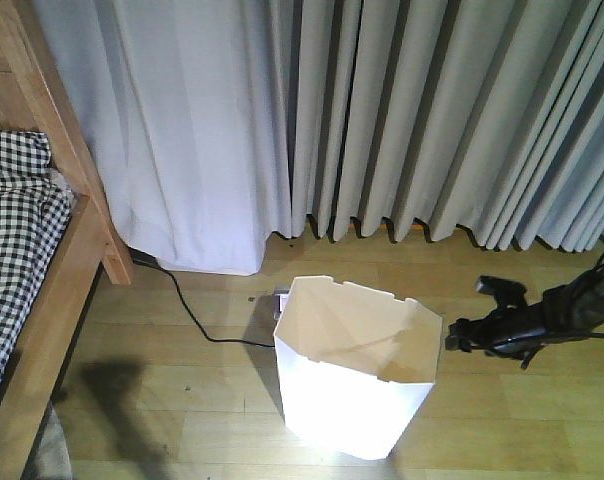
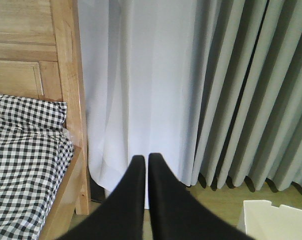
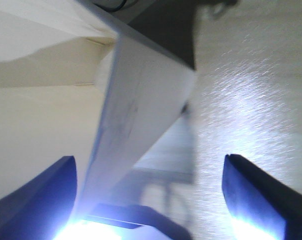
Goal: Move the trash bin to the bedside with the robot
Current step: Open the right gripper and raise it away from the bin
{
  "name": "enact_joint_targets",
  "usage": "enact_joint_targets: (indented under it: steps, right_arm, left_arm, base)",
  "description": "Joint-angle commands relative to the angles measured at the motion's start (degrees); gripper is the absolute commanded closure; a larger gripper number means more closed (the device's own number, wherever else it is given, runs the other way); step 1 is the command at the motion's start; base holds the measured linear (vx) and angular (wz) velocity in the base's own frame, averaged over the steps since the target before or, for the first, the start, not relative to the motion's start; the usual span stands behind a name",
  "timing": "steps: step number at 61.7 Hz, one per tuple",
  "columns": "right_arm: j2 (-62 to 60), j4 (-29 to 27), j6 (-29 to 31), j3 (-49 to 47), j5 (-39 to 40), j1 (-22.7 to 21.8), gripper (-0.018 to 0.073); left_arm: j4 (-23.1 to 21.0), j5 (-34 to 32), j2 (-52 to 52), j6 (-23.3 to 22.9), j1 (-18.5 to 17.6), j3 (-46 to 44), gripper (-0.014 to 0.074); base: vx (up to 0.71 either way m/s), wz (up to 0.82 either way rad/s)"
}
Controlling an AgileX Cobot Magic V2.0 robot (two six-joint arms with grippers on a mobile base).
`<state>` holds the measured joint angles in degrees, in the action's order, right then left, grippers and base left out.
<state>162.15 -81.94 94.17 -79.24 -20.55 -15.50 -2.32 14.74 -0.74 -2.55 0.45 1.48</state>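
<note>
front: trash bin [image 1: 357, 375] upright | right wrist: jaws beside bin

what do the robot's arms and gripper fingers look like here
The right arm is thin, black and jointed, with dark cables along it. The left gripper has two smooth matte black fingers tapering to points. The right gripper's fingers look dark, wedge-shaped, blue-tinged by glare.

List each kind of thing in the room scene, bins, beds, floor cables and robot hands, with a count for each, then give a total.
Trash bin: 1
Bed: 1
Black floor cable: 1
Robot hands: 2, the left hand and the right hand
Total: 5
</note>
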Motion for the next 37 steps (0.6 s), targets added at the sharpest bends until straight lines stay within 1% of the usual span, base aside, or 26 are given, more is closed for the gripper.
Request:
enact_joint_targets:
  steps: [1, 7, 13, 26, 37]
  right_arm:
    - [-11.49, -10.55, 12.63, 7.19, 1.7, -0.28, -0.0025]
    - [-20.11, -18.1, 20.0, 13.97, 5.19, -0.28, -0.0025]
    - [-30.16, -19.83, 24.24, 19.96, 7.3, -0.28, -0.0025]
    - [-52.17, -19.84, 24.4, 28.74, 10.81, -0.28, -0.0025]
    - [-69.37, -19.88, 24.36, 33.81, 10.14, -0.28, -0.0025]
  left_arm:
    - [-0.23, -3.71, -0.82, -0.31, 0.03, 0.67, 0.0602]
    - [-0.23, -3.71, -0.82, -0.31, 0.03, 0.67, 0.0602]
    - [-0.23, -3.71, -0.82, -0.31, 0.03, 0.67, 0.0602]
    - [-0.23, -3.71, -0.82, -0.31, 0.03, 0.67, 0.0602]
    - [-0.23, -3.71, -0.82, -0.31, 0.03, 0.67, 0.0602]
  base:
    - [0.0, 0.0]
    - [0.0, 0.0]
    - [0.0, 0.0]
    - [0.0, 0.0]
    - [0.0, 0.0]
